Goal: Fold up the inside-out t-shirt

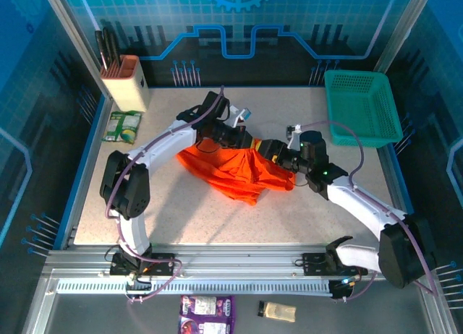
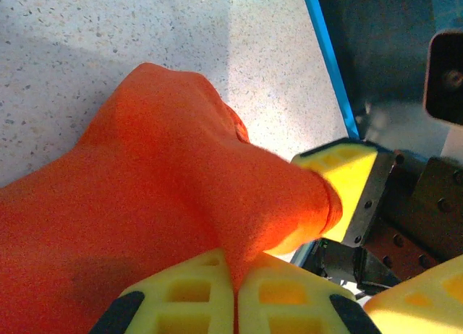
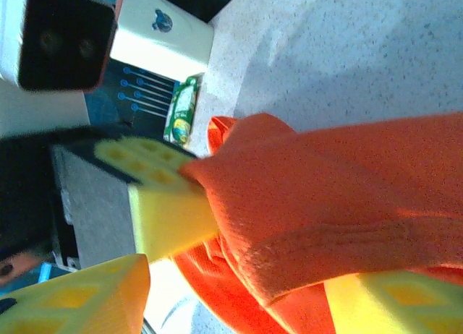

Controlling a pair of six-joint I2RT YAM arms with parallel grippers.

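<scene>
- The orange t-shirt (image 1: 239, 171) sits bunched up in the middle of the surface (image 1: 188, 211), and we can make out no sleeves or neckline in the heap.
- Its top edge is gathered up between the two arms, while the rest lies crumpled on the surface toward the near side.
- From the left wrist we see the t-shirt (image 2: 166, 197) pulled into a thick ridge that runs straight into the jaws at the bottom of the view.
- The left gripper (image 2: 235, 298) has its jaws closed on that ridge, the yellow pads (image 2: 188, 298) pressed together with cloth pinched between them.
- From above, the left gripper (image 1: 249, 144) reaches in from the far left side of the heap.
- The right gripper (image 1: 278, 160) meets it from the right, the two nearly nose to nose over the cloth.
- The right wrist view shows the right gripper (image 3: 231, 301) with its jaws spread wide apart. The t-shirt (image 3: 325, 197) stretches across the gap and lies over one yellow finger (image 3: 391, 305).
- A teal mesh basket (image 1: 362, 106) stands at the far right corner, well apart from the shirt.
- At the far left we have a knife block (image 1: 126, 81), with a green packet (image 1: 123, 126) just beside it.
</scene>
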